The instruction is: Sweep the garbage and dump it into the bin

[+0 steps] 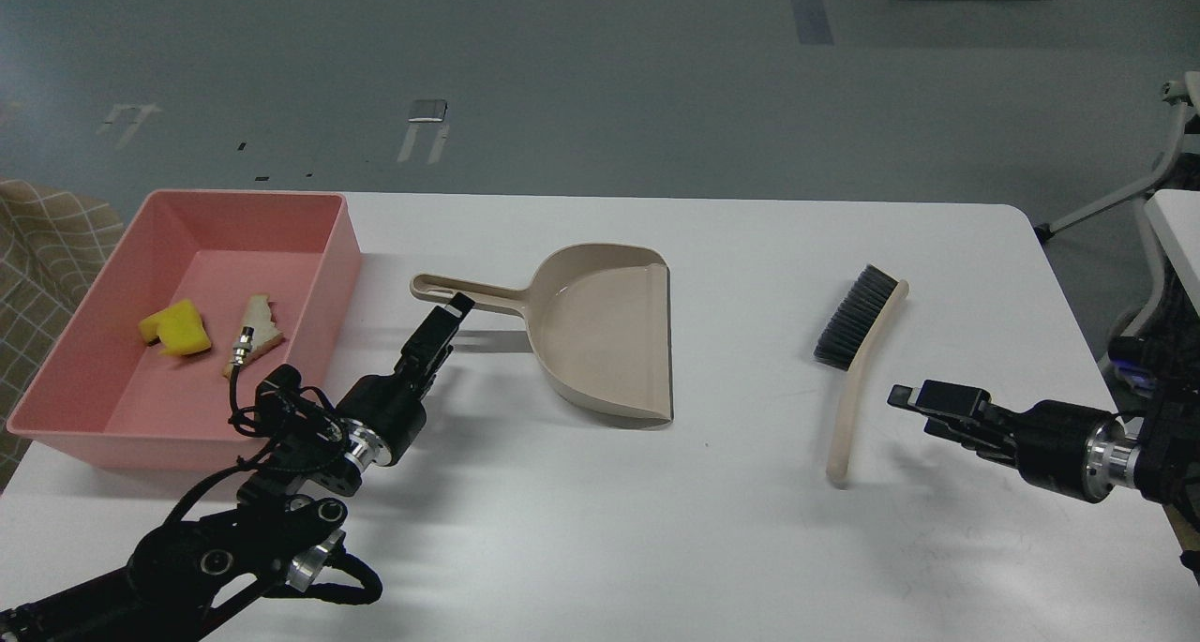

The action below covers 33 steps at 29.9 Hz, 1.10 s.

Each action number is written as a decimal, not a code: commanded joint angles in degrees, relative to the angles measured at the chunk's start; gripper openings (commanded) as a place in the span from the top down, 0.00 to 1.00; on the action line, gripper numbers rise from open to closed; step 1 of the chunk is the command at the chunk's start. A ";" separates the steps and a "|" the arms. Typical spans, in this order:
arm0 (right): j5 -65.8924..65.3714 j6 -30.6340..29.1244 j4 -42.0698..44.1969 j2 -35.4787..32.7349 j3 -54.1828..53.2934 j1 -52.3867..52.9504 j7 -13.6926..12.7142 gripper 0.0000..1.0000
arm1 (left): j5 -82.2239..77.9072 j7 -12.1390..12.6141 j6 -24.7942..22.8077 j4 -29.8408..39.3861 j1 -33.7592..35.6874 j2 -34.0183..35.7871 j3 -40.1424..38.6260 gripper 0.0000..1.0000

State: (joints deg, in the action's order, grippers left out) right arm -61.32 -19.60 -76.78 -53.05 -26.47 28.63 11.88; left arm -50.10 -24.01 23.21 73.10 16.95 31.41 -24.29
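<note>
The pink bin stands at the table's far left. In it lie the yellow sponge piece and the whitish bread strip. The beige dustpan lies flat in the middle, handle pointing left. My left gripper is just in front of that handle and apart from it; its fingers overlap and look dark. The brush lies on the table at the right, bristles far, handle toward me. My right gripper is to the right of the brush handle, apart from it, open and empty.
The white table has bare surface in front of the dustpan and between it and the brush. A checked fabric thing sits beyond the left edge. A second white table edge is at the far right.
</note>
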 commanded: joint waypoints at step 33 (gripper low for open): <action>12.62 -0.35 43.56 39.25 -36.02 24.28 14.75 0.01 | 18.01 -0.96 -42.27 -39.52 37.46 -16.02 -22.47 0.02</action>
State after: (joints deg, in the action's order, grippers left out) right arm -49.98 -19.87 -34.17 -16.51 -61.43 52.81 25.76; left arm -36.38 -24.94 -15.73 37.16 53.65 16.83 -47.24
